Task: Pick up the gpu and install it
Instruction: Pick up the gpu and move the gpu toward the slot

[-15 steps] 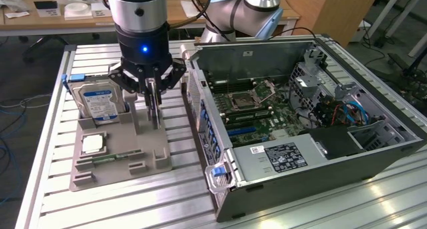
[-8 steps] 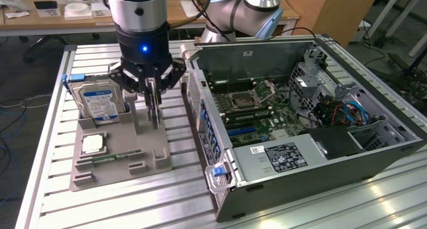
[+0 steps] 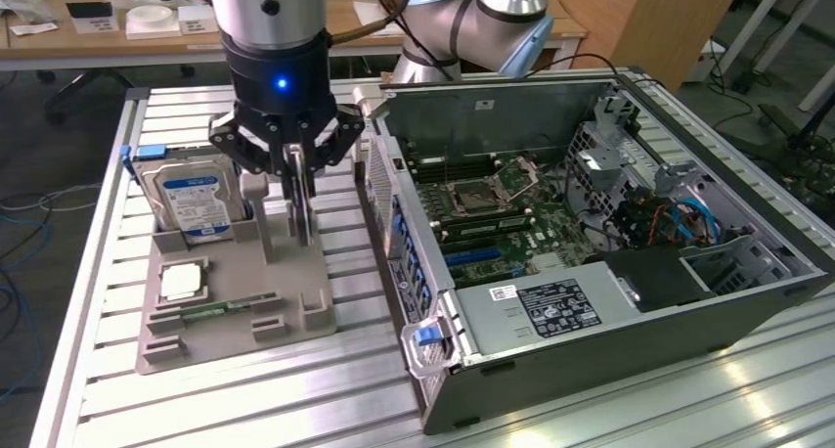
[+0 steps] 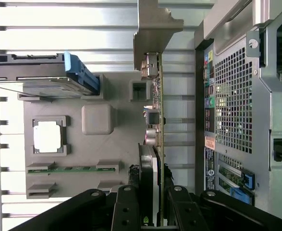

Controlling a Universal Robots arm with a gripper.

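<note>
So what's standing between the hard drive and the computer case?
The gpu, upright over the grey tray, gripped by the hand; the exterior view shows it.

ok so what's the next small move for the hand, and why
Probably a short, straight lift. The hand looks closed on the gpu, which stands on edge at the grey holder, close beside the open case. Rising straight up should free the card without scraping the holder or the case wall.

Arm (image 3: 268, 13) vertical, wrist (image 3: 276, 76) pointing straight down, fingers (image 4: 126, 209) pinched on upright gpu (image 3: 303, 216)
</note>
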